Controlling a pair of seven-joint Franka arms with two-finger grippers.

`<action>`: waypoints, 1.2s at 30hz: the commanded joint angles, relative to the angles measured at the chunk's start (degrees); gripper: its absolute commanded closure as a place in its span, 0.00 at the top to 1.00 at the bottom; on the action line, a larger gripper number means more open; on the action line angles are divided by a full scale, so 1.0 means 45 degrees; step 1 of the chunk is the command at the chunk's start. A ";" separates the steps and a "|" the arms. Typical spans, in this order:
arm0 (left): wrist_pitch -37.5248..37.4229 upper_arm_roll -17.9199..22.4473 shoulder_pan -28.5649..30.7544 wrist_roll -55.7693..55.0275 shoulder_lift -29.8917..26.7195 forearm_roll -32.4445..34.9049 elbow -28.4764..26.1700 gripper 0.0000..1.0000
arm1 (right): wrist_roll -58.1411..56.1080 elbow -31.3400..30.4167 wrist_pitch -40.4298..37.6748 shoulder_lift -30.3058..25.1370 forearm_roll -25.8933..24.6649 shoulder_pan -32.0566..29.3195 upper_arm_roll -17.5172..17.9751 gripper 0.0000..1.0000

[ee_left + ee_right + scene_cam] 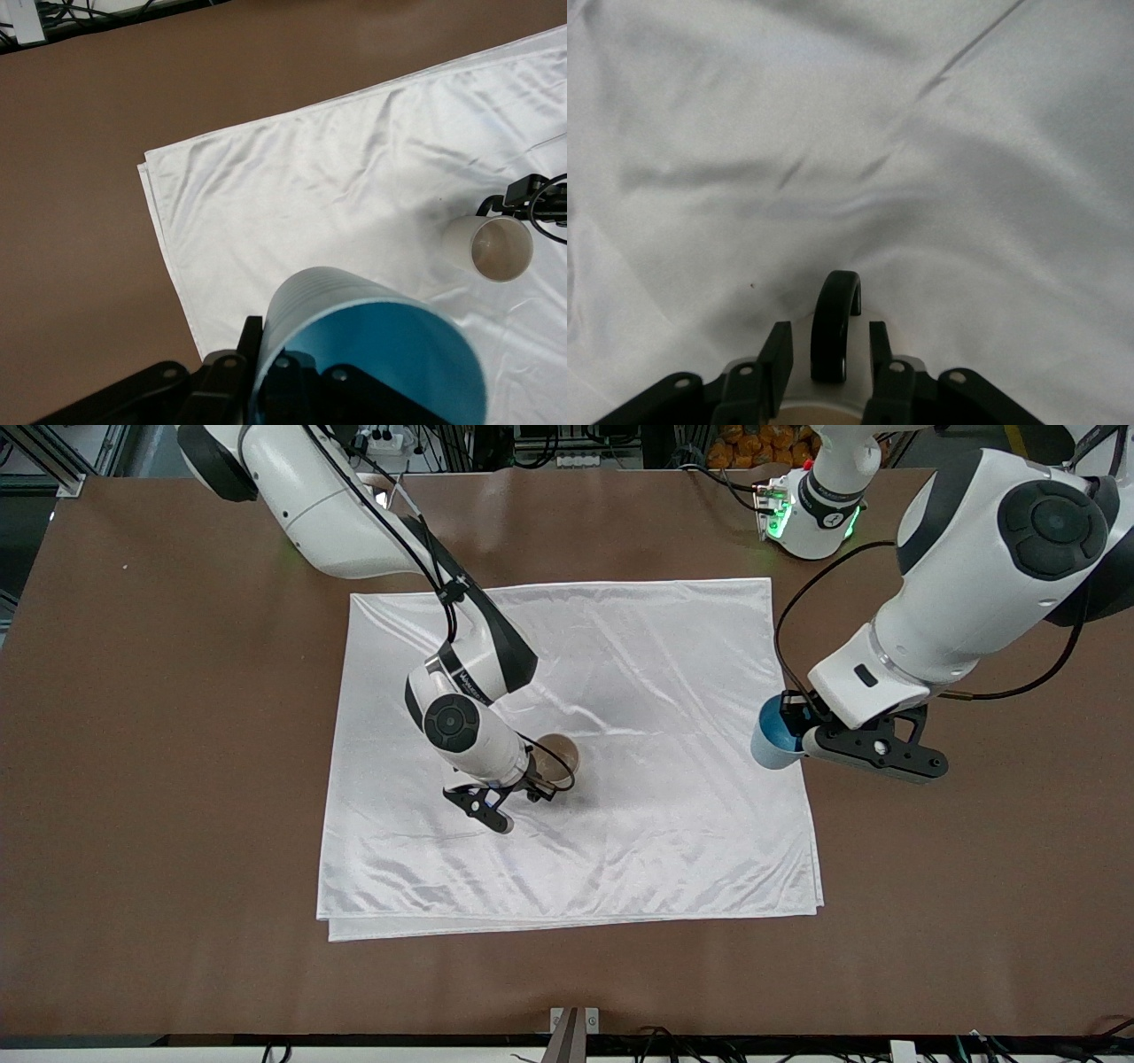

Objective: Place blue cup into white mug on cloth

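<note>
While bare brown table [177, 779] rings the wrinkled white cloth [620, 850], the left gripper [802, 731] hangs over the cloth's edge at the left arm's end, clamping the light blue cup [772, 733]. The right gripper [532, 779] straddles the white mug [558, 755]'s black handle [834, 323] mid-cloth, fingers [776, 356] slightly parted.

Cloth [620, 691]: white, satin-like sheen, wrinkled, doubled layers showing at its edges. Table [177, 779]: brown, matt, faint glare near the robot bases. Blue cup [372, 354]: fine ribbing on outer wall (smooth inside). White mug [496, 246]: smooth cream body, glossy black handle [833, 323].
</note>
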 commanded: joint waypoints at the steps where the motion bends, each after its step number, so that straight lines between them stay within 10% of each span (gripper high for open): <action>1: -0.0099 0.0005 -0.0312 -0.0254 -0.0008 -0.0082 0.0024 0.00 | 0.0046 0.0455 -0.0324 0.0116 -0.0610 0.0028 -0.0051 1.00; 36: 0.0954 0.0102 -0.2792 -0.1463 0.1105 -0.0063 -0.0015 0.00 | -0.8877 0.0611 -0.4952 -0.1270 -0.1021 -0.4541 -0.0071 1.00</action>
